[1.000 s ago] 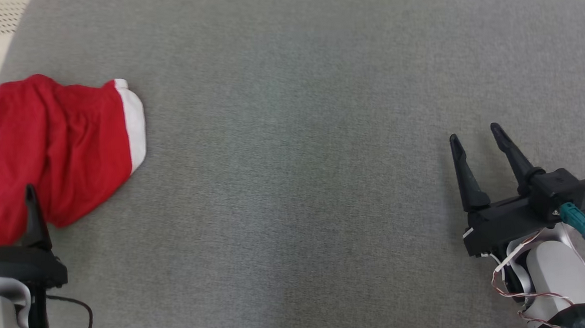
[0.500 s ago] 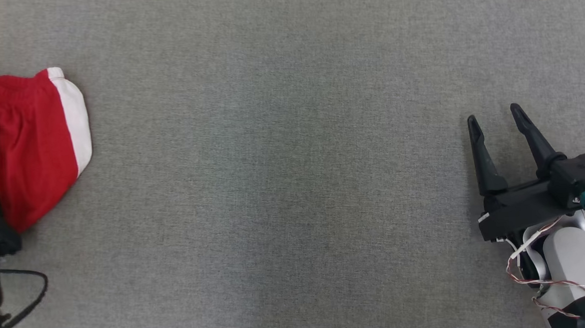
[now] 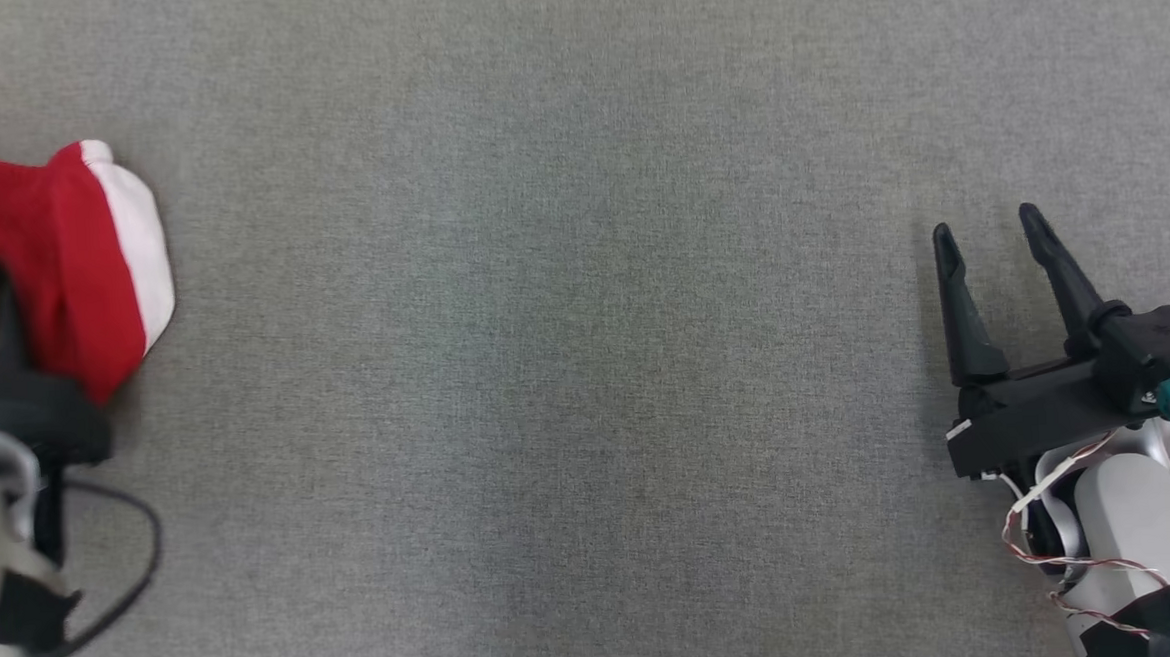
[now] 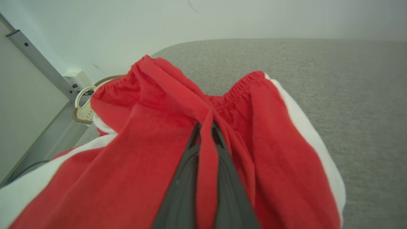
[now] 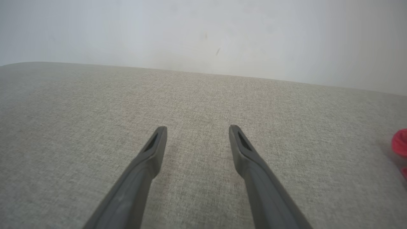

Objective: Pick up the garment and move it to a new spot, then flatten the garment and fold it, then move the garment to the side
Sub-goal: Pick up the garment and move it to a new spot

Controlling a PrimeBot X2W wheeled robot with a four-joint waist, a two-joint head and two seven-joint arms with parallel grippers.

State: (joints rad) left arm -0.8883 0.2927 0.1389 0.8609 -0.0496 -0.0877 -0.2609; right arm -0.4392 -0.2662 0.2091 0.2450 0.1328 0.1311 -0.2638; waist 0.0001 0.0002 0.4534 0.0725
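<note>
Heads up: your left gripper is clamped on just one thin ridge of the garment, a single pinched fold of red cloth between the two fingers, a little below the elastic waistband. That's my worry. A pinch that skinny could slide out once the rest of the cloth hangs from it, and the whole thing would drop back in a heap.

The garment also sits way out at 9 o'clock in the head view, partly cut off by the frame. The wrist view shows the rounded edge of the grey surface just behind it, so a slip could send it over the side. And if you drag instead of lifting, I'd guess it bunches up and you get more flattening to do.

Pose-wise, the left arm comes up from 8 o'clock, pale forearm low, gripper body shoved into the cloth with the fingers pointing toward 12 and buried in red. The right gripper sits at 4 o'clock, jaws wide apart and holding nothing, well apart from the garment. Can't tell if it touches the surface.
</note>
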